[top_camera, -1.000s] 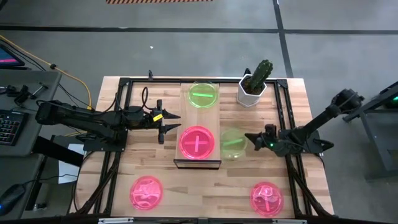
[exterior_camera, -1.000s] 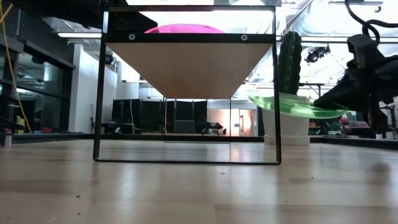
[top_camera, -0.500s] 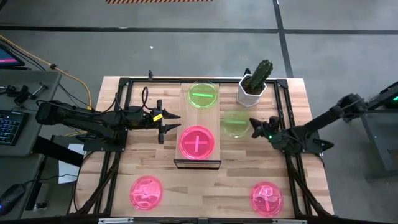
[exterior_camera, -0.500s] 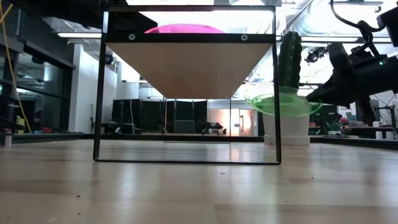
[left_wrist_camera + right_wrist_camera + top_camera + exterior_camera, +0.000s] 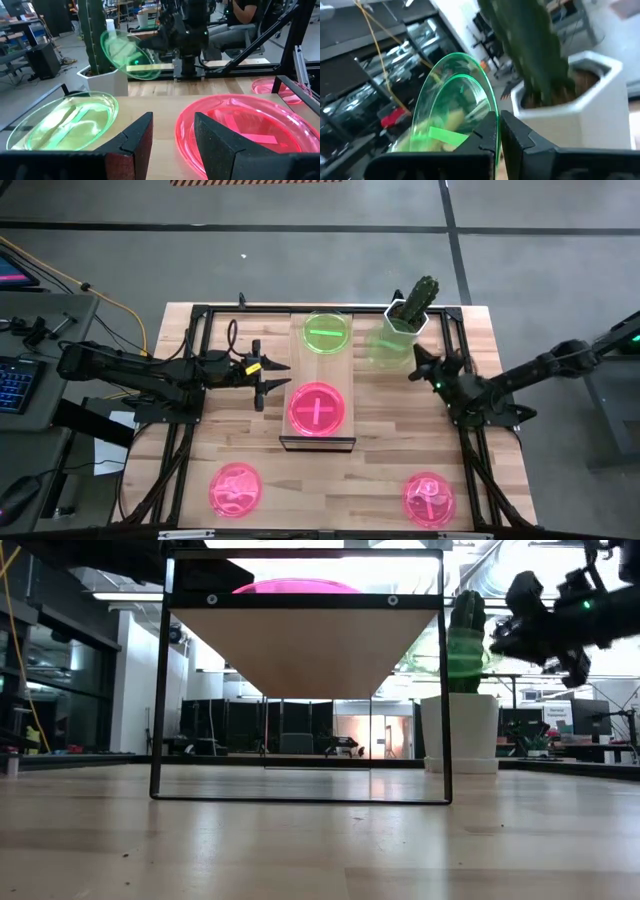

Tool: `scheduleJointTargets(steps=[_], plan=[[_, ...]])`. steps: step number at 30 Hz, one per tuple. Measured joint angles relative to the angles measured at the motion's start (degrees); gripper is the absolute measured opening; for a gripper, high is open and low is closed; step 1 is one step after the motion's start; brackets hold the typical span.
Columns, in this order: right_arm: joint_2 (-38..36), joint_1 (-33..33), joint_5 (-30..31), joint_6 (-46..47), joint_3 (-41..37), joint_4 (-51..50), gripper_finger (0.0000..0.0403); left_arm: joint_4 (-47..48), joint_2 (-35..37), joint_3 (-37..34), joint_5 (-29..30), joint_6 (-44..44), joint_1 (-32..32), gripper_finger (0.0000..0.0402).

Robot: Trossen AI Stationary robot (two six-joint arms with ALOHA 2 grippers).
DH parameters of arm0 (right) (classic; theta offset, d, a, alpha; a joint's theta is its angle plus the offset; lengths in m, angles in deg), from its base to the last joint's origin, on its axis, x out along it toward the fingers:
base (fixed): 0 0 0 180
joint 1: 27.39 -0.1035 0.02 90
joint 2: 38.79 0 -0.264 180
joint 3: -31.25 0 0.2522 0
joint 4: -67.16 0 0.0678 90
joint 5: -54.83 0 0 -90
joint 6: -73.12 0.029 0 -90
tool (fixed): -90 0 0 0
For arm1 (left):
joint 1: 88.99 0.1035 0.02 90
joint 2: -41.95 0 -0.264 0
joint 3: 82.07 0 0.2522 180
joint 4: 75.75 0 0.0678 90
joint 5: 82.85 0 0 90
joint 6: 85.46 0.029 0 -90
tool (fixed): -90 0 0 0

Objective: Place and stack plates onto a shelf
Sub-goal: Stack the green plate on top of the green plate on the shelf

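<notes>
My right gripper point(image 5: 415, 363) is shut on a neon green plate point(image 5: 385, 345) in the air just in front of the white cactus pot point(image 5: 405, 328); the low view shows the plate point(image 5: 462, 650) up at about the shelf's height. On the light-wood shelf point(image 5: 320, 442) a green plate point(image 5: 326, 333) lies at the far end and a pink plate point(image 5: 318, 408) at the near end. Two pink plates point(image 5: 235, 490) point(image 5: 428, 498) lie on the table near its near edge. My left gripper point(image 5: 275, 377) waits open beside the shelf's left side. My right gripper pinches the green plate's rim point(image 5: 487, 112) between its two fingers point(image 5: 520, 137), on the side of the plate toward the table's right. The fingers come at it roughly level from the right. The plate is lifted clear and stands steeply tilted point(image 5: 127, 55), reaching out beyond the fingertips.
The cactus pot stands at the far right, close behind the held plate. A dark frame point(image 5: 200, 320) runs round the table. The shelf rests on thin dark legs point(image 5: 445, 690). Bare tabletop lies between the shelf and the right arm point(image 5: 400, 430).
My right gripper has carried the green plate from beside the shelf's right side toward the far edge and upward, ending before the cactus pot. The plate has tipped from nearly flat to steeply tilted. The gripper has stayed shut on it.
</notes>
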Motion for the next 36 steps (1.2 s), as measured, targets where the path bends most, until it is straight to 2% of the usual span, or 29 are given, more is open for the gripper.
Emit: scheduleJointTargets(steps=[4, 9, 14, 21, 29, 36], plan=[[0.11, 4.58, -5.35, -7.05, 4.96, 0.16, 0.0, -1.67, 0.0, 0.0, 0.0, 0.55, 0.01, 0.0136], [2.58, 11.41, -16.0, -8.52, 15.77, -10.84, 0.0, -3.22, 0.0, 0.0, 0.0, 2.13, 0.01, 0.0136], [8.42, 18.86, -27.11, -8.48, 27.87, -24.51, 0.0, -4.66, 0.0, 0.0, 0.0, 2.62, 0.01, 0.0136], [19.29, 28.39, -40.54, -8.54, 41.69, -37.13, 0.0, -4.37, 0.0, 0.0, 0.0, 4.09, 0.01, 0.0136], [30.7, 36.24, -50.65, -5.41, 47.06, -37.85, 0.0, -3.92, -0.02, 0.0, 0.0, 4.09, -0.03, 0.0136], [35.69, 39.48, -56.21, -2.06, 47.54, -34.9, 0.0, -3.92, -0.02, 0.0, 0.0, 4.09, -0.03, 0.0136]])
